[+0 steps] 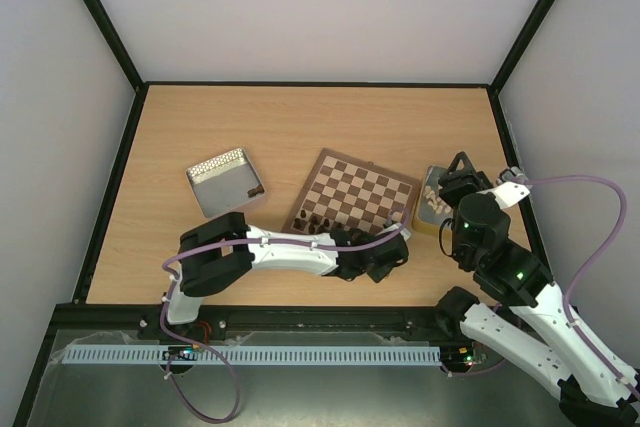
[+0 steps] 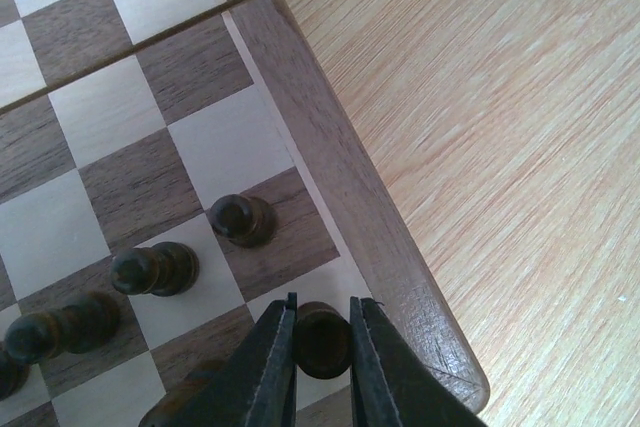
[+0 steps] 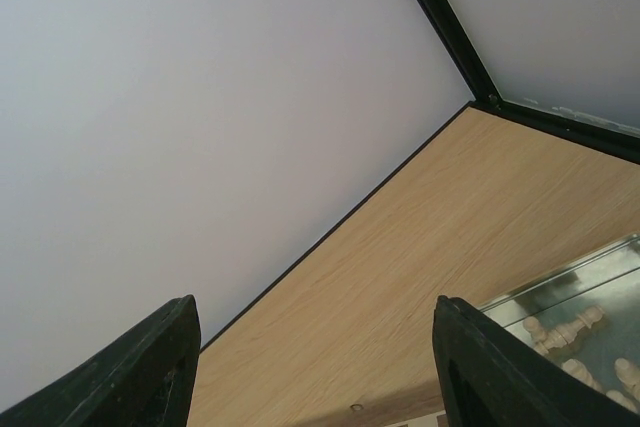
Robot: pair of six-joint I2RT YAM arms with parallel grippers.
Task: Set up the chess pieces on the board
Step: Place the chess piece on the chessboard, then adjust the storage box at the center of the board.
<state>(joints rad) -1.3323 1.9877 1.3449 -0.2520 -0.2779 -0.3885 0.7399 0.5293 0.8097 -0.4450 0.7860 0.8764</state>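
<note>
The board (image 1: pixel 362 187) lies tilted in the middle of the table. In the left wrist view, my left gripper (image 2: pixel 322 314) is shut on a dark brown chess piece (image 2: pixel 320 339) standing on the cream corner square beside the board's rim (image 2: pixel 345 182). Several more dark pieces (image 2: pixel 240 219) (image 2: pixel 152 269) (image 2: pixel 60 327) stand in a diagonal row on the squares to its left. From above, the left gripper (image 1: pixel 398 237) sits at the board's near right corner. My right gripper (image 1: pixel 456 175) hovers open and empty over the tray on the right.
A grey perforated tray (image 1: pixel 222 179) left of the board holds a dark piece (image 1: pixel 254 190). A yellow-sided tray (image 1: pixel 430 209) right of the board holds light pieces (image 3: pixel 565 329). Black frame rails and white walls bound the table.
</note>
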